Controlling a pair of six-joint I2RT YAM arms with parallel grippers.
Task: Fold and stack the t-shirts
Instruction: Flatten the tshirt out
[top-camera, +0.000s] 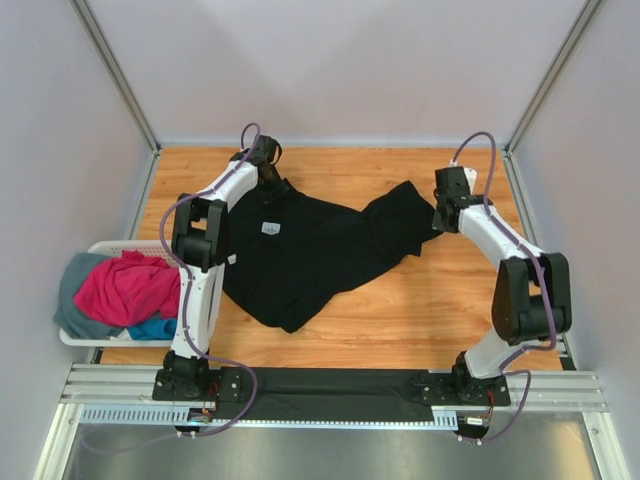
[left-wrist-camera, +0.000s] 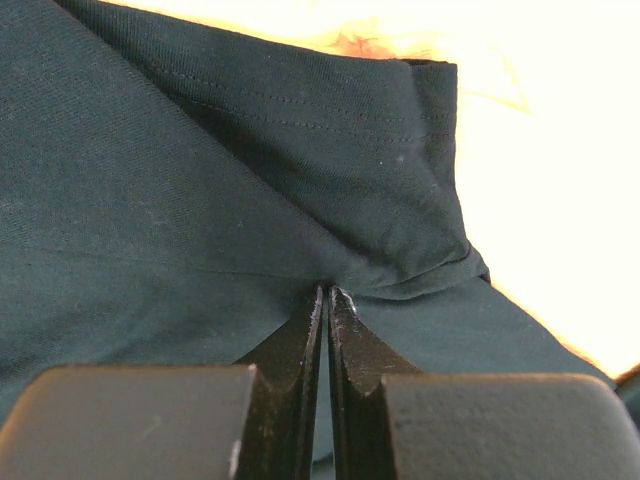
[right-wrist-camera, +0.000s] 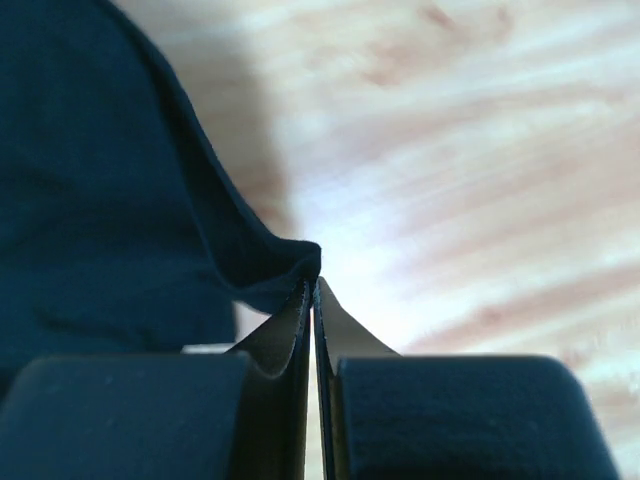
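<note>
the large black cloth t-shirt (top-camera: 310, 255) lies rumpled across the wooden tabletop (top-camera: 430, 320). the left gripper (left-wrist-camera: 327, 297) is clamped on cloth beside a stitched hem, and the right gripper (right-wrist-camera: 312, 283) pinches a thin edge fold. the cloth looks light and limp and likely sags, so hems and corners seem the best holds.

One black t-shirt (top-camera: 320, 250), one pink t-shirt (top-camera: 125, 288), one blue t-shirt (top-camera: 155, 328), one grey t-shirt (top-camera: 72, 285), one basket (top-camera: 110, 246).

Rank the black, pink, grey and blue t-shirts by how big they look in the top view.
1. black t-shirt
2. pink t-shirt
3. grey t-shirt
4. blue t-shirt
The last three lie heaped and partly hidden, so this ranks visible cloth only.
</note>
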